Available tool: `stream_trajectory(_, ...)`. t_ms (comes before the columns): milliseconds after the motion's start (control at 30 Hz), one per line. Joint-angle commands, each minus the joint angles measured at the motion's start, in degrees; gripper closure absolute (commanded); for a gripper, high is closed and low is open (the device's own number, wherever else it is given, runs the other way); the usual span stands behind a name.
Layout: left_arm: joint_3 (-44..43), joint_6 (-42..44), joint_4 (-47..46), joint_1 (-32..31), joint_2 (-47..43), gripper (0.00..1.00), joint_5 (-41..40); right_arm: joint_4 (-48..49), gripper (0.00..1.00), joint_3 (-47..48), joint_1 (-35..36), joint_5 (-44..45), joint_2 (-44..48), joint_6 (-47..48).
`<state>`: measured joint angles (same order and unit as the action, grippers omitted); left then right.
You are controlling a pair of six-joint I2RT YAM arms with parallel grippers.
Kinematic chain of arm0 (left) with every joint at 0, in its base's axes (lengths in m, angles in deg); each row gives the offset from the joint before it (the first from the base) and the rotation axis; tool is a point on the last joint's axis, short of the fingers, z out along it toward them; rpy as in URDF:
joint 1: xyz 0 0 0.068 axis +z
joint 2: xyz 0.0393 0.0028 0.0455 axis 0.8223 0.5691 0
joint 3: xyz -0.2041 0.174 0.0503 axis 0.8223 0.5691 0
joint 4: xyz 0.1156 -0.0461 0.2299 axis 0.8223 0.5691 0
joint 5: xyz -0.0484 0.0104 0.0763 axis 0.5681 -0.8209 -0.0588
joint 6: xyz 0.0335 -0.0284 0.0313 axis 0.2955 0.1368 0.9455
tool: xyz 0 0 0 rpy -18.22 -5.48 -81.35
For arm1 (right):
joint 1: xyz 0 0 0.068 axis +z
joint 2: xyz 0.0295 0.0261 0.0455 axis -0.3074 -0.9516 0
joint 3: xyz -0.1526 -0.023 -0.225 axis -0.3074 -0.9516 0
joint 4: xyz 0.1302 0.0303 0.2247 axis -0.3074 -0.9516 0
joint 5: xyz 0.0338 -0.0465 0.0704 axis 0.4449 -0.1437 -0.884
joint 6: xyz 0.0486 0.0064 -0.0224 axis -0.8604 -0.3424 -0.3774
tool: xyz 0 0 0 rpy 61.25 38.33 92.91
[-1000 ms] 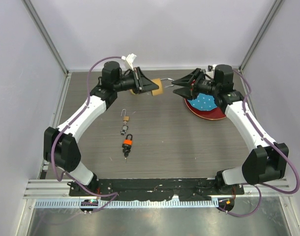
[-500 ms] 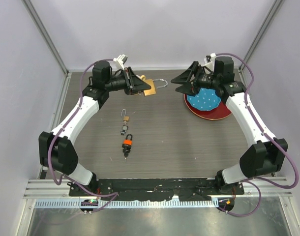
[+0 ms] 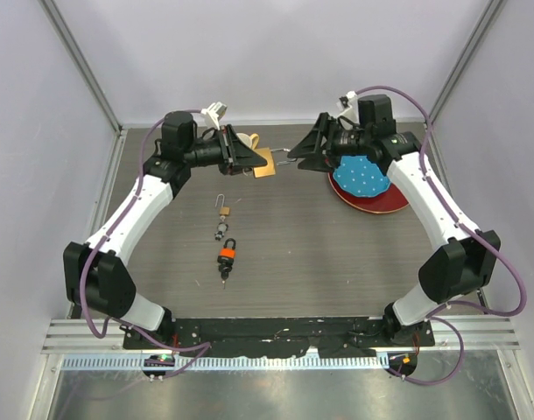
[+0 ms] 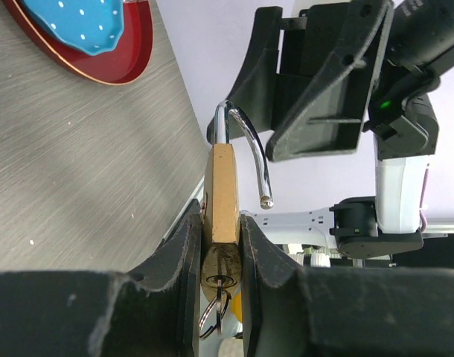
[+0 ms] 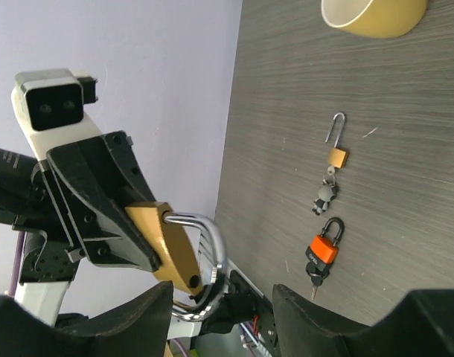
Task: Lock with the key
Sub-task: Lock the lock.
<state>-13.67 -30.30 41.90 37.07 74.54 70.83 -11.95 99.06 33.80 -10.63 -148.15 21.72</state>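
Above the far side of the grey wood-grain desk (image 3: 319,254), the left gripper (image 3: 252,163) pinches a brass padlock (image 4: 222,190) by its body. The lock's steel shackle (image 4: 245,145) is swung open, and a metal key ring (image 4: 212,306) hangs at its keyway end. The right gripper (image 3: 295,157) faces it from the right, fingers spread to either side of the shackle; contact cannot be told. A small brass padlock (image 3: 223,208) and an orange-and-black padlock (image 3: 228,255) lie nearer on the desk.
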Motion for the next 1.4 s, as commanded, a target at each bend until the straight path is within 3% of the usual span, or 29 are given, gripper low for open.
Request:
stream_trajectory(0, -0.75, 0.39, -3.01, 0.31, -3.60, 1.00, 2.29, -0.97, 0.42, 5.27, 3.08, 2.59, -0.13, 1.91)
stream_trajectory(200, -0.92, 0.39, -2.92, 0.22, -3.60, 1.00, 2.64, -3.87, 0.59, 7.46, 5.54, 7.33, -2.24, 3.58)
stream_trajectory(400, -0.75, 0.39, -2.83, 0.22, -3.86, 1.00, 3.43, -7.75, 0.61, 9.67, 6.16, 11.82, -3.30, 6.57)
stream_trajectory(800, -1.27, 0.21, -2.92, 0.22, -3.43, 1.00, 4.84, -6.34, 0.62, 11.25, 6.16, 11.39, -4.62, 7.71)
stream_trajectory(1100, -1.89, -0.05, -2.13, 0.22, -3.42, 1.00, 4.66, -11.43, 0.76, 13.97, 8.97, 13.05, -5.85, 12.10)
stream_trajectory(1267, -2.24, 0.12, -0.99, 0.22, -3.25, 1.00, 4.48, -15.03, 0.97, 15.99, 10.11, 17.18, -6.81, 13.78)
stream_trajectory(1367, -3.03, 1.17, 0.51, 0.22, -3.07, 1.00, 4.40, -17.14, 0.98, 17.84, 10.20, 20.08, -7.25, 14.48)
